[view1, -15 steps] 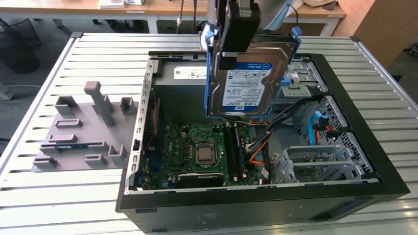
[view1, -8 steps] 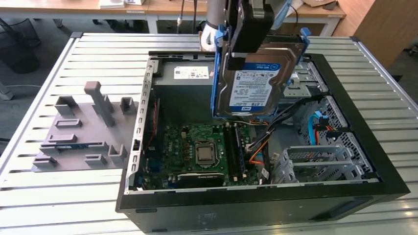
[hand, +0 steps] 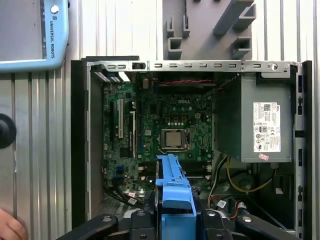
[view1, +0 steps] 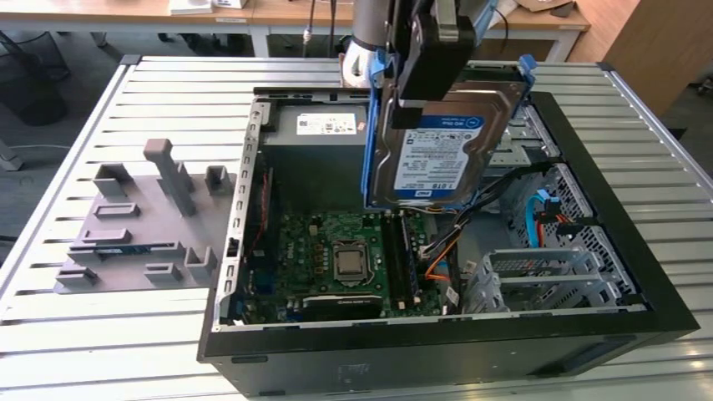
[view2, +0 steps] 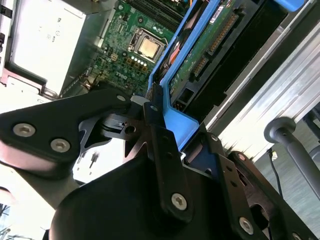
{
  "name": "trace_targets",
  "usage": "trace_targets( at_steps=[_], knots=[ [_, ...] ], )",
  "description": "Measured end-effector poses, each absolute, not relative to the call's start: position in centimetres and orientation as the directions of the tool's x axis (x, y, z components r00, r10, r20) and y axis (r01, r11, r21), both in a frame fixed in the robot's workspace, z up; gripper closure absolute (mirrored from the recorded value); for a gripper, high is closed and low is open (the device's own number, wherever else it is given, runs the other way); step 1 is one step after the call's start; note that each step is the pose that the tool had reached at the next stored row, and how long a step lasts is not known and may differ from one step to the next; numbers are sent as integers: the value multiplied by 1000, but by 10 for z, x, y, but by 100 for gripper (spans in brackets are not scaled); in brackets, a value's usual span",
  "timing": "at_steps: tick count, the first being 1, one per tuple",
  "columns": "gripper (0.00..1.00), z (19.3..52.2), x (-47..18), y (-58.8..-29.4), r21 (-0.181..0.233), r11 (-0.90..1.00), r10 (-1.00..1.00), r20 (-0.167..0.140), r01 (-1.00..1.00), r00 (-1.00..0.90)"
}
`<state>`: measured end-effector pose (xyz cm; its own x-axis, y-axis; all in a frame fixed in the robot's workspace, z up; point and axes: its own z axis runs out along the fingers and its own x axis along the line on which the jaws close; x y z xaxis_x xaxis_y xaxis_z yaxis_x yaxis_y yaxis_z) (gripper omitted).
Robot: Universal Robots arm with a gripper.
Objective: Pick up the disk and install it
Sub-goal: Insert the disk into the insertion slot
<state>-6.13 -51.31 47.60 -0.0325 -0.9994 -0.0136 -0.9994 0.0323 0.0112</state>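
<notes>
The disk (view1: 437, 154) hangs upright on its edge above the open computer case (view1: 446, 338), its white-and-blue label facing the exterior view. A blue carrier frame runs round its edges. My gripper (view1: 429, 83) is shut on the disk's upper end, over the case's back half. In the second wrist view the black fingers (view2: 159, 131) clamp the blue frame, and the disk's green circuit side (view2: 210, 45) shows beyond them. In the first wrist view the blue frame of the disk (hand: 171, 187) stands between the fingers of the gripper (hand: 172, 220), with the motherboard below.
Inside the case lie the motherboard (view1: 334, 251), a grey power supply (view1: 317, 129) and a metal drive cage (view1: 546, 276) with cables beside it. A grey fixture (view1: 145, 221) sits on the slatted table at the exterior view's left. A person's hand (hand: 9, 227) shows beside the case.
</notes>
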Motion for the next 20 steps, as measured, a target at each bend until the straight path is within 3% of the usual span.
trace_targets(
  at_steps=[20],
  knots=[
    [64, 474, -46, -548, 14, 33, -999, -14, -999, -33]
  ],
)
